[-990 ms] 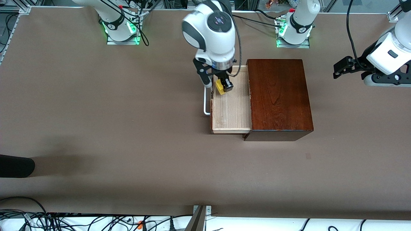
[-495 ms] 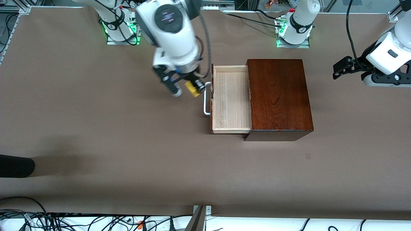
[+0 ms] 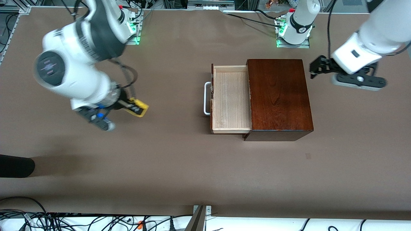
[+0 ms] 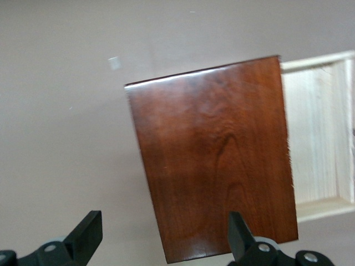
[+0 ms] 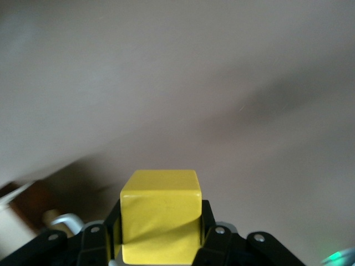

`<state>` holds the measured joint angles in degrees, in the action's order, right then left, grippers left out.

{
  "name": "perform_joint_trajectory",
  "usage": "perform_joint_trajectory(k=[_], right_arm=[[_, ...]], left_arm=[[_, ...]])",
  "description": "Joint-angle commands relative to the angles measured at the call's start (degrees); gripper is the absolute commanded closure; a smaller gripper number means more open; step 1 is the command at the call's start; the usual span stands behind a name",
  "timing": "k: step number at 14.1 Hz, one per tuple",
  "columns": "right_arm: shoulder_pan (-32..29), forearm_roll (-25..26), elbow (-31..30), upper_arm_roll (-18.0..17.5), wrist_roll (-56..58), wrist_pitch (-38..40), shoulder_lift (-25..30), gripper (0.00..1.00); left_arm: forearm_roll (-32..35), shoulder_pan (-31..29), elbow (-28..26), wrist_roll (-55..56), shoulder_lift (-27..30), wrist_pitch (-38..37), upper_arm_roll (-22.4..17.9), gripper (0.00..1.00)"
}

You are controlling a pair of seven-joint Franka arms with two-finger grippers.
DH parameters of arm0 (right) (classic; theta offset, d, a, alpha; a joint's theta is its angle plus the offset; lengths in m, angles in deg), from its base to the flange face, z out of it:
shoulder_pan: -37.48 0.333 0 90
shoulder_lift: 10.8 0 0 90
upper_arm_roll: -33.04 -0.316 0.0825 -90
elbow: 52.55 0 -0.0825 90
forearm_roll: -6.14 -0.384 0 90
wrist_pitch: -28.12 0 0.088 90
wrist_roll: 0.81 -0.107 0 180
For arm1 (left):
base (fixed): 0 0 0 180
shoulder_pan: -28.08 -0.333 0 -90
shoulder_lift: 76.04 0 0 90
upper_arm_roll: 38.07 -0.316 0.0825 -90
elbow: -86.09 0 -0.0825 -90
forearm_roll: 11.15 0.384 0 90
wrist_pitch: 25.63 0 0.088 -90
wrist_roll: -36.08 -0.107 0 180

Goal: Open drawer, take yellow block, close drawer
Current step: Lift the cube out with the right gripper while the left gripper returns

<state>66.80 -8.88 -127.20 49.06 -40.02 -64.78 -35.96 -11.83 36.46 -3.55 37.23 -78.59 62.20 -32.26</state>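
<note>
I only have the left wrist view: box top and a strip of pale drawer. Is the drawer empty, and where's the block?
Observer: The drawer is empty and pulled out toward the right arm's end. The block is gripped in the right end effector, over bare table toward the right arm's end.
Operator: Is the grip solid?
Observer: The right wrist view shows the fingers shut on two sides of the cube, which sits square between them.
Operator: And my left end effector?
Observer: The left end effector hangs open over the table beside the box, at the left arm's end.
</note>
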Motion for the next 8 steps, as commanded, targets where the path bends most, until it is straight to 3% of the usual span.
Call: perform_joint_trajectory(k=[1, 3, 5, 8], right_arm=[[0.22, -1.06, -6.81, 5.92, 17.86, -0.52, 2.04, 0.77], [-1.97, -2.20, -10.76, 8.66, 32.28, -1.92, 2.04, 0.77], [-5.57, -3.08, -15.50, 8.67, 42.85, -5.60, 1.86, 0.75], [-6.02, -2.82, -24.28, 9.46, 49.20, -15.34, 2.04, 0.71]], left_arm=[[-0.02, 0.06, 2.45, -13.57, -2.45, -0.30, 3.14, 0.00], [-2.83, 0.24, 4.64, -16.52, -4.46, -0.21, 6.21, 0.00], [-2.93, 0.94, 7.63, -19.06, -7.54, -0.21, 10.69, 0.00], [-2.58, 3.74, 11.32, -21.53, -13.07, 0.31, 15.97, 0.00]])
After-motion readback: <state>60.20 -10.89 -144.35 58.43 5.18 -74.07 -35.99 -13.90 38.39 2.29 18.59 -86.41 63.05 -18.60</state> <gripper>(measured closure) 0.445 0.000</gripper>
